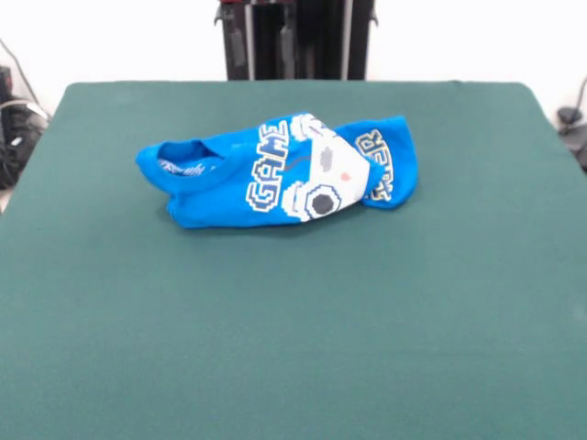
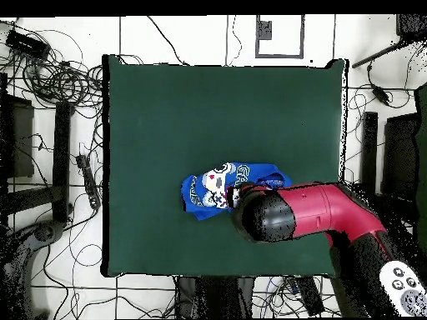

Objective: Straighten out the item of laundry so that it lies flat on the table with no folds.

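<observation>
The item of laundry [image 1: 284,170], a bright blue T-shirt with a white controller print and the letters GAME, lies bunched and folded over itself on the far middle of the green table [image 1: 275,321]. Its neck opening is at its left end in the front view. In the overhead view the shirt [image 2: 218,187] lies on the table [image 2: 167,108] toward the robot's side. The red arm ends in a black head, the gripper [image 2: 265,218], over the shirt's right end and hides part of it. The front view shows the gripper's fingers at its top edge.
The black pedestal [image 1: 293,37] stands behind the table's far edge. Cables [image 2: 58,75] and stands lie on the floor around the table. A white pad with buttons [image 2: 404,287] sits on the arm near its base.
</observation>
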`<state>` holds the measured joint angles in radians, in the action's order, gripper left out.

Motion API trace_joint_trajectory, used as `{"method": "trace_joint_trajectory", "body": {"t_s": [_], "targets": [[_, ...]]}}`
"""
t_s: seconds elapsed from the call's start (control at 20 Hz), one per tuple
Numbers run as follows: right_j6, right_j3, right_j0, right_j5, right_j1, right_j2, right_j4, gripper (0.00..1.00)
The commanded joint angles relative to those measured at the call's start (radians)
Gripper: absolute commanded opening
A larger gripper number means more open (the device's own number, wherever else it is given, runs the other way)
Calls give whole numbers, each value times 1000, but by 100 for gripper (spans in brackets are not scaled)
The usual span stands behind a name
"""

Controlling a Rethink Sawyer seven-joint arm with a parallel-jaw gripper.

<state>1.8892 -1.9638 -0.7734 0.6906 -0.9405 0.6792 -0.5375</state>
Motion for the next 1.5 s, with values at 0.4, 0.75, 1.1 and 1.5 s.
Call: {"method": "trace_joint_trajectory", "body": {"t_s": [0.4, 0.75, 1.1, 1.5], "targets": [[-8, -27, 88, 92, 4, -23, 49, 100], [-18, 73, 118, 105, 69, -49, 9, 100], [-11, 204, 181, 92, 189, -87, -30, 100], [-97, 361, 193, 107, 315, -99, -64, 100]]}}
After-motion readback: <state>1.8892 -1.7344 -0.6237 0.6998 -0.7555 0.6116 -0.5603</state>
